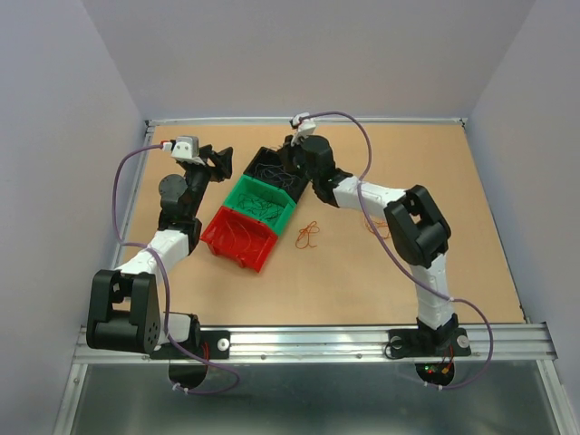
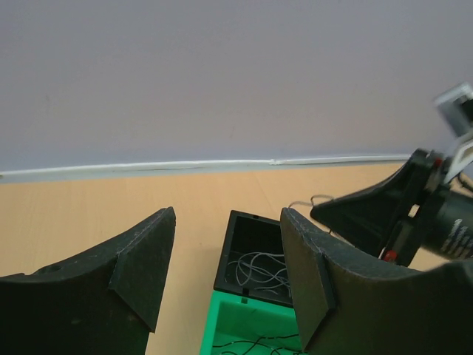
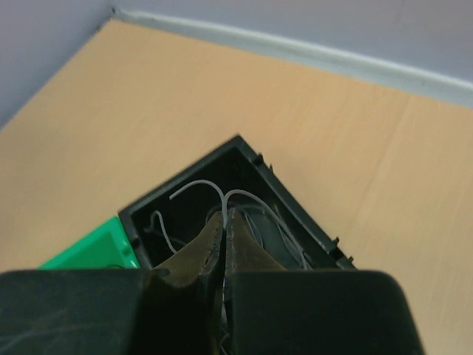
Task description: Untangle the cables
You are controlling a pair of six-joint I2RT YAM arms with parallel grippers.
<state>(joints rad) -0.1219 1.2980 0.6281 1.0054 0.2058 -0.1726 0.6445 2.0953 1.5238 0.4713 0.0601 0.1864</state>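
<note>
A small loop of red-orange cable (image 1: 308, 236) lies on the table right of the bins. My right gripper (image 3: 224, 214) is shut on a thin grey wire (image 3: 198, 185) and holds it over the black bin (image 3: 244, 159); more grey wires (image 2: 259, 268) lie inside that bin. In the top view it (image 1: 292, 159) is at the black bin's (image 1: 265, 167) far right corner. My left gripper (image 2: 228, 248) is open and empty, held above the table just left of the black bin (image 2: 238, 244). In the top view it (image 1: 223, 164) is left of the bins.
Three bins stand in a diagonal row: black, green (image 1: 263, 201) with thin black wires, and red (image 1: 238, 237) with thin wires. Another faint orange wire (image 1: 374, 227) lies by the right arm. Grey walls close the table's back and sides.
</note>
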